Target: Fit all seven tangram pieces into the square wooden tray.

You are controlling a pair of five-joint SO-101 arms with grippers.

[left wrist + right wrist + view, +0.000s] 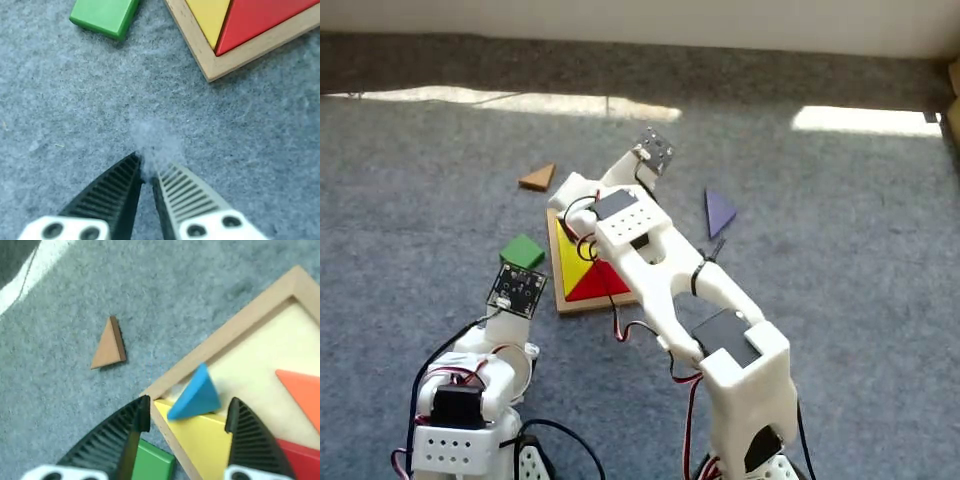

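Over the corner of the wooden tray the right gripper stands open around the tilted blue triangle — it should nudge it flat beside the yellow piece; the left gripper is closed, empty.

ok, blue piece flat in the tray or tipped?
Tipped: blue piece rests on the yellow piece, one corner raised.

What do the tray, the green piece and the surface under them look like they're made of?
The tray looks like pale unpainted wood: matte tan rim with faint grain. The green piece seems painted wood, smooth and crisp-edged, though plastic is possible. The surface is grey short-pile carpet, visibly fuzzy.
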